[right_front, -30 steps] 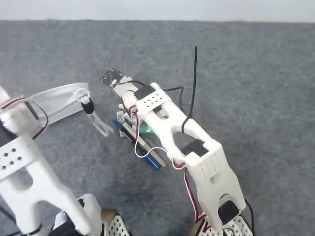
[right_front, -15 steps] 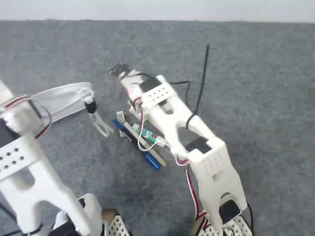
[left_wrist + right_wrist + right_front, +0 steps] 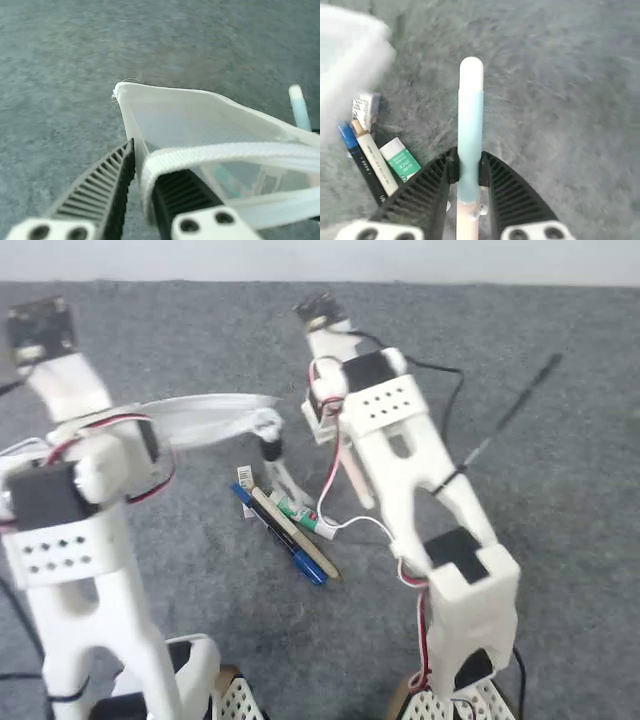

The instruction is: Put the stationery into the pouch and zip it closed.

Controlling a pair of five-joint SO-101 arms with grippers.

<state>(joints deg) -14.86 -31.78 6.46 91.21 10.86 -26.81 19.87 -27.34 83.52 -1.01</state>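
- Left tool [image 3: 140,156] is pinching the rim of the pouch [image 3: 200,120], held up at the left.
- Right tool [image 3: 469,162] is clamped on a pale blue pen [image 3: 470,110], right of the pouch.
- Glue stick [image 3: 400,165], pencil [image 3: 372,155] and blue pen [image 3: 290,550] lie together on the counter [image 3: 550,540], nearer.

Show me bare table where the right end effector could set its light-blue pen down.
Free: grey mat on the right arm's outer side, crossed by a black cable; the far strip along its edge. Crowded: centre between the arms, where blue pen, beige pen and glue stick lie beside the held pouch.
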